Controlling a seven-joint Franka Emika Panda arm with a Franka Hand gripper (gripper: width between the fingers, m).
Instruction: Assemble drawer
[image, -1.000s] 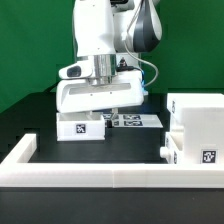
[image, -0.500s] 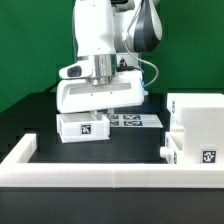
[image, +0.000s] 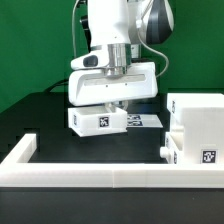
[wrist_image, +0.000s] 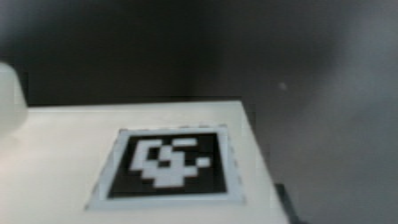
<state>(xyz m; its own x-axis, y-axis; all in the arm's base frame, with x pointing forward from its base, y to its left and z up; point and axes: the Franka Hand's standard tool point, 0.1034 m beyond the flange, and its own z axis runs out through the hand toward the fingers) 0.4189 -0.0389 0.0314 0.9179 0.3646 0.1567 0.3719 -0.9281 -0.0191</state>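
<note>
A small white drawer tray (image: 98, 119) with a black-and-white tag hangs slightly tilted above the black table, left of centre. My gripper (image: 113, 104) comes down on it from above and is shut on its top edge. The large white cube-like housing (image: 197, 118) stands at the exterior view's right, apart from the tray. A tagged lower front (image: 206, 156) shows on it. In the wrist view the tray's white face and its tag (wrist_image: 169, 165) fill the lower part. My fingertips do not show there.
The long low white border wall (image: 100, 168) runs along the front and turns back at the exterior view's left (image: 28, 148). The marker board (image: 147, 120) lies flat behind the tray. A green backdrop stands behind the table.
The tray has left the table. My gripper has carried it up and toward the exterior view's right, nearer the housing. The housing has not moved.
</note>
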